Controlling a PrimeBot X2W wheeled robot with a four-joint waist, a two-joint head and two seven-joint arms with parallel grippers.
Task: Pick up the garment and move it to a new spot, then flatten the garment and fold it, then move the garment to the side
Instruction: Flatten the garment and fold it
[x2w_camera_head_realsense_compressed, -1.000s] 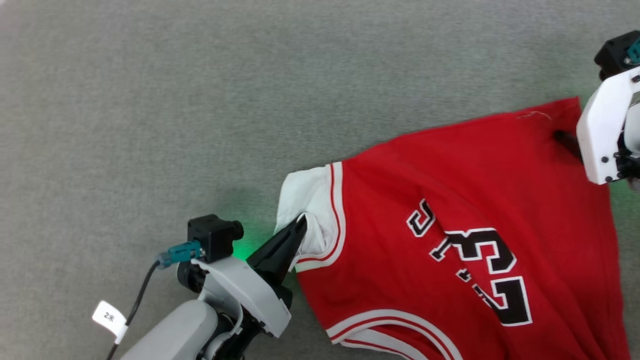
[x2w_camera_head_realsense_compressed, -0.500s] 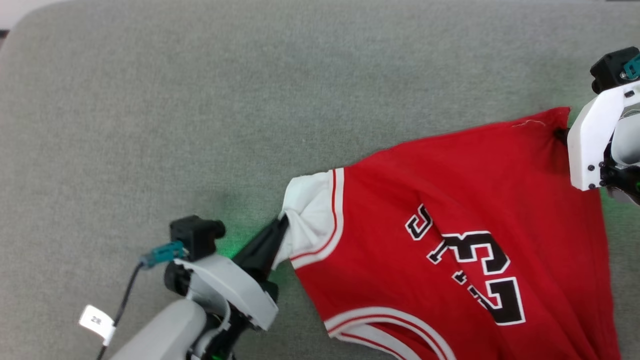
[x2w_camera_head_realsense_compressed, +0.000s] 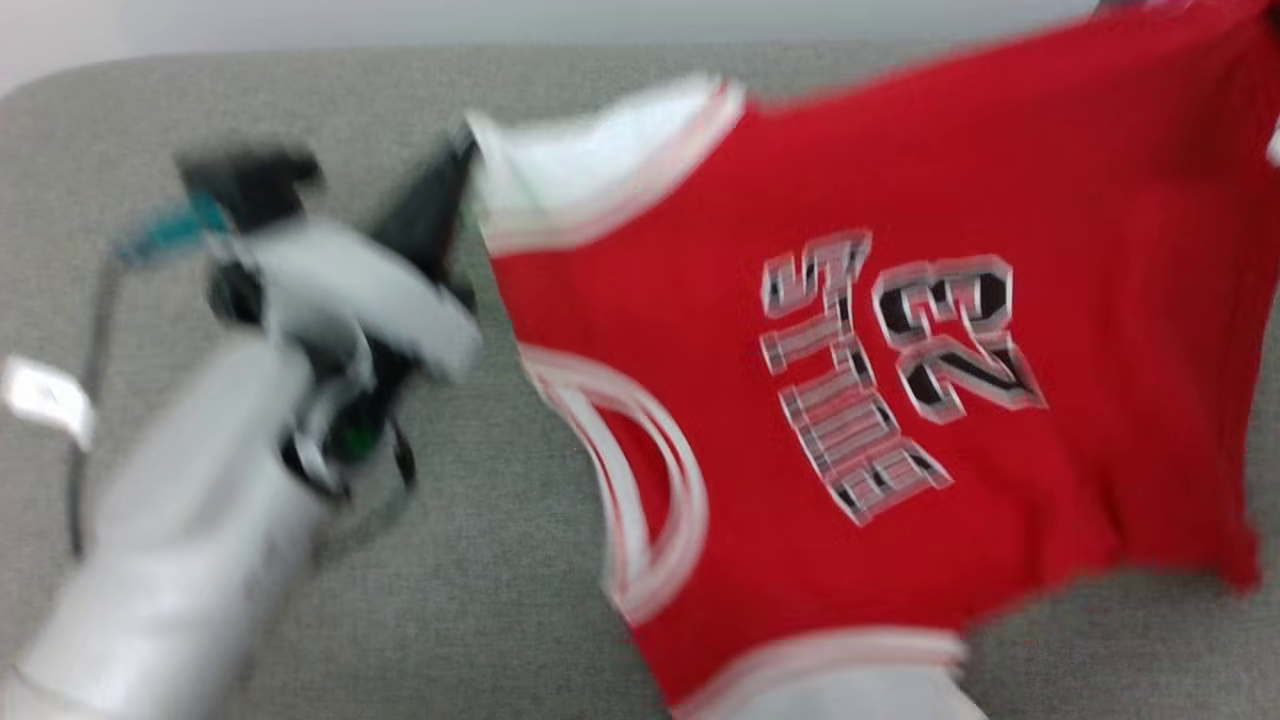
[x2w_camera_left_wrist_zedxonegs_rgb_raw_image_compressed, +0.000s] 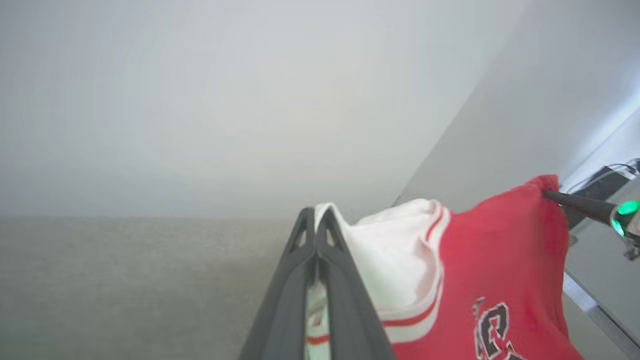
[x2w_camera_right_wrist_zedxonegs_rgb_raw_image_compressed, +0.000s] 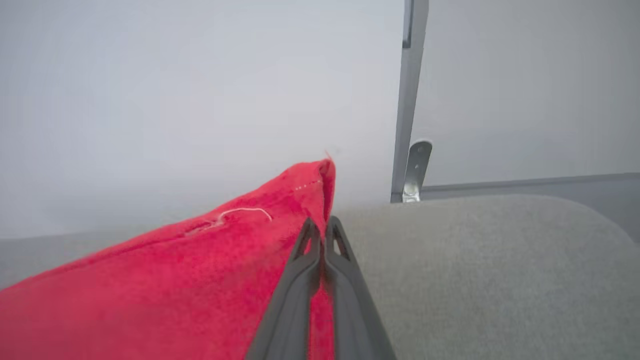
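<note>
You are working over a grey padded surface (x2w_camera_head_realsense_compressed: 430, 600) with a pale wall (x2w_camera_left_wrist_zedxonegs_rgb_raw_image_compressed: 200, 100) behind it. The head view is smeared, so fine detail there is unreliable. The garment (x2w_camera_head_realsense_compressed: 1000, 150) is spread wide across the right half of that view, above the surface and slung between your two arms. Whether its lower edge touches the padding cannot be told through the blur. Your left forearm (x2w_camera_head_realsense_compressed: 170, 560) rises from the lower left, with a white tag (x2w_camera_head_realsense_compressed: 45, 395) on its cable. Your left gripper (x2w_camera_left_wrist_zedxonegs_rgb_raw_image_compressed: 316, 216) has its fingers pressed together on the garment's white sleeve (x2w_camera_left_wrist_zedxonegs_rgb_raw_image_compressed: 395, 250), which bunches just beside the dark tips and carries red stripes at its edge. Your right gripper (x2w_camera_right_wrist_zedxonegs_rgb_raw_image_compressed: 320, 223) is likewise closed tight, pinching a red corner of the garment that stands up in a peak against the wall. In the left wrist view that same far corner is drawn to a point on a thin dark finger. The black-and-white lettering (x2w_camera_head_realsense_compressed: 900, 370) lies tilted near the garment's middle. A metal bracket (x2w_camera_right_wrist_zedxonegs_rgb_raw_image_compressed: 415, 170) stands at the wall beyond the right fingers. A loose white thread (x2w_camera_right_wrist_zedxonegs_rgb_raw_image_compressed: 245, 212) lies on the red cloth near the pinched corner.
</note>
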